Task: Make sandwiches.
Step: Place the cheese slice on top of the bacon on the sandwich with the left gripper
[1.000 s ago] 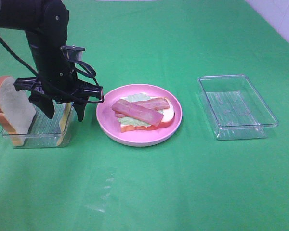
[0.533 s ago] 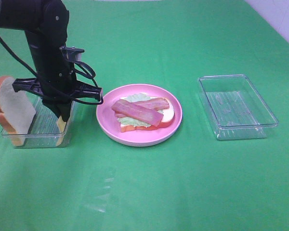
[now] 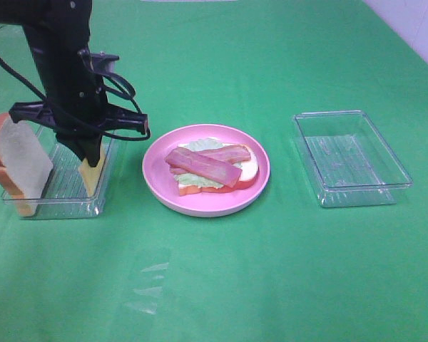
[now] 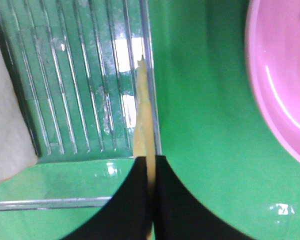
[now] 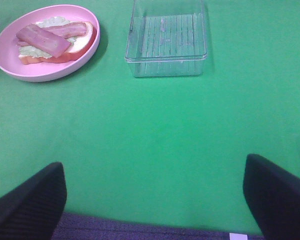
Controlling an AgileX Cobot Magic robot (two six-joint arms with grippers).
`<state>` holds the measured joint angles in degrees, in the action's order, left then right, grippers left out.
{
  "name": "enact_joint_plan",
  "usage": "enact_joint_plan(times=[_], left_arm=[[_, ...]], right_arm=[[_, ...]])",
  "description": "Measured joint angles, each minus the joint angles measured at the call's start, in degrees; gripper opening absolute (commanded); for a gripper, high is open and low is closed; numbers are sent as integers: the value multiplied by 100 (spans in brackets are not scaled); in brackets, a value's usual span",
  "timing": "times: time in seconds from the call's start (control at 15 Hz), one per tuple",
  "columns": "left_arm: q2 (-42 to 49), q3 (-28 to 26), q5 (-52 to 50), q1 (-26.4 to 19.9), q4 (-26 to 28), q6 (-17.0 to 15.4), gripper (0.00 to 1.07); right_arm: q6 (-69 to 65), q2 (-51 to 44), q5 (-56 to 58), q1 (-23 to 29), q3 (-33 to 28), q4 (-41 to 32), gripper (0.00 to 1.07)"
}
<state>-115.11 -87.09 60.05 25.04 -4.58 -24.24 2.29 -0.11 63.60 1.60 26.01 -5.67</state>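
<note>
Seen from above, the left claw pinches the cheese upright by the tray wall, apart from the open sandwich on the plate; its wrist view shows only a thin edge gripped, so the cheese may slip or snag on the wall; the right wrist view shows the right claw spread.

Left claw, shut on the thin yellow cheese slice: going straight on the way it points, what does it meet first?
Probably the clear ribbed plastic tray: the left claw points down into it, and the held yellow cheese slice would touch its floor first. Depth is unclear.
</note>
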Motion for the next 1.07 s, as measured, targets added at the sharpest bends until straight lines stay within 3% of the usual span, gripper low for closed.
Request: enact_joint_plan(times=[0.2,0.33,0.53,0.67,0.8,1.07], left_arm=[[556,0,6,0,11,23,0],[877,-120,-92,0,315,321,0],[688,-705,-728,0,2361,1965,0],[223,-963,-894,0,3770,2825,0],[-304,-1192,-911,0,4784,3564,0],[-1123,-1690,-630,0,5821,4120,0]], right_arm=[[0,0,0,0,0,0,91],[0,0,0,0,0,0,91],[0,0,0,0,0,0,91],[0,0,0,0,0,0,91],[0,0,0,0,0,0,91],[0,0,0,0,0,0,91]])
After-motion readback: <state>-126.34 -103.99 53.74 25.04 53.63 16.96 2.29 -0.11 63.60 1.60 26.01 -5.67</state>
